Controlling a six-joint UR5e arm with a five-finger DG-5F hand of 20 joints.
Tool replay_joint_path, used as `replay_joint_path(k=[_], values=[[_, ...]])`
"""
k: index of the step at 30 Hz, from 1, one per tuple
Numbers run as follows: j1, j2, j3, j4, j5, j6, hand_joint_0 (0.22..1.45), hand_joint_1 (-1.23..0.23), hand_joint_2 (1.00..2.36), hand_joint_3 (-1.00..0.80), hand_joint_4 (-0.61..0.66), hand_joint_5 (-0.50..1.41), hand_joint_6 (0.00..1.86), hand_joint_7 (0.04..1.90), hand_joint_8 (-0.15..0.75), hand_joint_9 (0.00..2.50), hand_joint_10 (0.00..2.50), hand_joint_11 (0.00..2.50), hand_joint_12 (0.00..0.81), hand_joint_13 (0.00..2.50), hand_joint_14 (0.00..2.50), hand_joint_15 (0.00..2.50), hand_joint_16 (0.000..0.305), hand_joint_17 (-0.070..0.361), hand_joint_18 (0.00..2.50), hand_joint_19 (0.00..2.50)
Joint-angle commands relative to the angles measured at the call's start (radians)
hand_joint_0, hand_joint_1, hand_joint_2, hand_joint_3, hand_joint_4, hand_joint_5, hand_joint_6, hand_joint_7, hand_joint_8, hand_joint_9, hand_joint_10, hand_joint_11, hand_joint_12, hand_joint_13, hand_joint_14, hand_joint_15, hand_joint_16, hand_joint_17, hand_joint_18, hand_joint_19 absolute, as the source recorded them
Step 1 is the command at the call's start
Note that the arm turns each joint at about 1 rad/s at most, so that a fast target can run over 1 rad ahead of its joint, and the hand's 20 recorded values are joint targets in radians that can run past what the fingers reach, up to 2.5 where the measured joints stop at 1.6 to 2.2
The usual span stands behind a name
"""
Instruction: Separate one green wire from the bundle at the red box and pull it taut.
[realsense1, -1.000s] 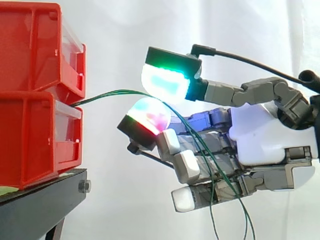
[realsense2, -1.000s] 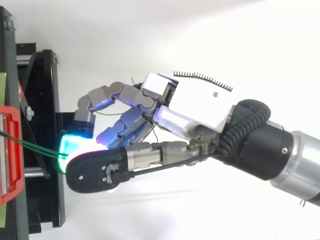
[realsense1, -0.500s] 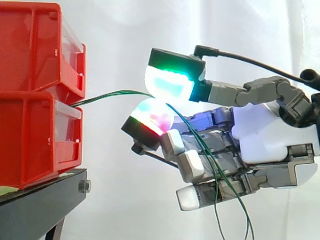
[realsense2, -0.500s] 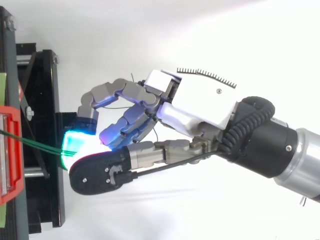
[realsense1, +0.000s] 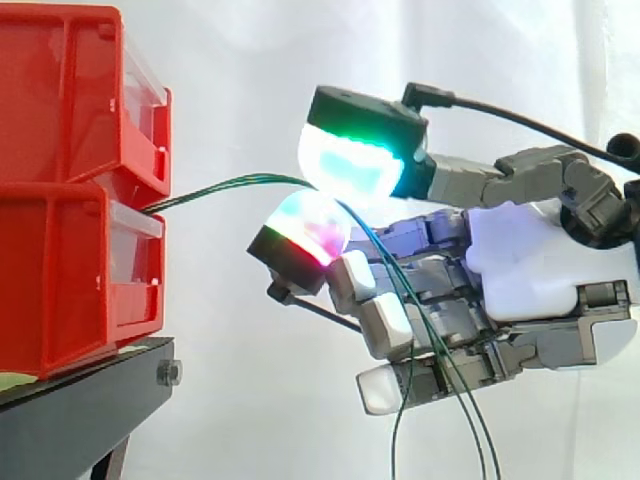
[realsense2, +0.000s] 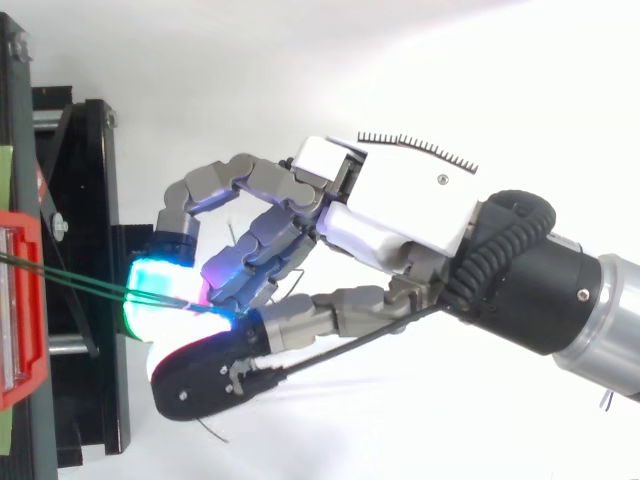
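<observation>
Several thin green wires (realsense1: 230, 184) leave the gap between the two stacked red boxes (realsense1: 60, 270) and arc to the right. They pass between a cyan-green pad above and a red-magenta pad (realsense1: 305, 232) below, then hang down over the curled fingers to the view's bottom edge. My hand (realsense1: 530, 270) sits right of the boxes with its fingers curled and its fingertips pinching the wires. From above, the green wires (realsense2: 80, 285) run from the red box (realsense2: 22, 300) at the left edge into the glowing fingertips of my hand (realsense2: 400, 200).
The boxes stand on a black stand (realsense1: 80, 410) at the left, which also shows as a black frame (realsense2: 85, 200) from above. A white curtain lies behind. The arm enters from the right.
My hand has drifted a little to the right, away from the boxes. From above, the thumb has swung outward, and the hanging wire ends have shifted.
</observation>
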Motion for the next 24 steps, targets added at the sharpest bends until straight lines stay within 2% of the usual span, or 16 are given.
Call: replay_joint_path(k=[1, 4, 6, 10, 12, 13, 14, 16, 17, 20, 24], values=[[-0.003, 0.004, 0.0, 0.0, 0.0, 0.0, 0.57, -0.54, 1.0, -0.5, 0.0, -0.18, 0.91, 1.02, 0.251, 1.18, 0.02, 0.91, 0.362, 1.21, 0.03, 0.75, 0.049, 0.11, 0.95, 0.63], [-0.006, 0.007, 0.0, -0.002, 0.0, -0.009, 0.62, -0.56, 1.0, -0.45, -0.01, -0.18, 0.9, 1.06, 0.243, 1.19, 0.02, 0.93, 0.357, 1.21, 0.03, 0.74, 0.048, 0.109, 0.95, 0.65], [-0.006, 0.009, 0.0, -0.007, 0.0, -0.011, 0.6, -0.62, 1.01, -0.32, 0.0, -0.18, 0.9, 1.08, 0.245, 1.17, 0.02, 0.94, 0.362, 1.2, 0.03, 0.75, 0.049, 0.111, 0.95, 0.64], [-0.007, 0.007, 0.0, -0.01, 0.0, -0.012, 0.6, -0.67, 1.01, -0.26, 0.02, -0.19, 0.91, 1.06, 0.254, 1.14, 0.02, 0.93, 0.371, 1.2, 0.03, 0.75, 0.052, 0.116, 0.94, 0.65], [-0.007, 0.009, -0.001, -0.01, 0.0, -0.012, 0.59, -0.7, 1.01, -0.3, 0.03, -0.19, 0.91, 1.06, 0.247, 1.13, 0.02, 0.93, 0.368, 1.19, 0.02, 0.76, 0.051, 0.115, 0.93, 0.64], [-0.007, 0.009, -0.001, -0.01, 0.0, -0.012, 0.58, -0.73, 1.01, -0.43, 0.03, -0.2, 0.91, 1.06, 0.252, 1.12, 0.02, 0.92, 0.368, 1.19, 0.03, 0.75, 0.051, 0.116, 0.94, 0.64], [-0.007, 0.007, -0.001, -0.01, 0.0, -0.012, 0.59, -0.75, 1.0, -0.47, 0.03, -0.2, 0.91, 1.05, 0.251, 1.12, 0.02, 0.92, 0.367, 1.19, 0.03, 0.76, 0.051, 0.115, 0.93, 0.64], [-0.007, 0.009, 0.0, -0.01, 0.0, -0.012, 0.61, -0.79, 1.0, -0.5, 0.02, -0.19, 0.91, 1.04, 0.244, 1.11, 0.02, 0.93, 0.362, 1.18, 0.03, 0.75, 0.05, 0.113, 0.93, 0.63], [-0.007, 0.007, -0.001, -0.01, 0.0, -0.014, 0.65, -0.8, 1.01, -0.43, 0.01, -0.19, 0.92, 1.06, 0.245, 1.11, 0.02, 0.91, 0.358, 1.18, 0.03, 0.74, 0.05, 0.112, 0.93, 0.63], [-0.009, 0.009, 0.0, -0.01, 0.0, -0.015, 0.65, -0.83, 1.02, -0.26, -0.05, -0.19, 0.92, 1.16, 0.24, 1.1, 0.02, 0.92, 0.355, 1.17, 0.03, 0.75, 0.049, 0.111, 0.92, 0.61], [-0.01, 0.009, 0.0, -0.01, 0.0, -0.015, 0.68, -0.88, 1.02, -0.23, -0.09, -0.2, 0.94, 1.12, 0.235, 1.06, 0.02, 0.91, 0.348, 1.12, 0.03, 0.74, 0.048, 0.109, 0.91, 0.6]])
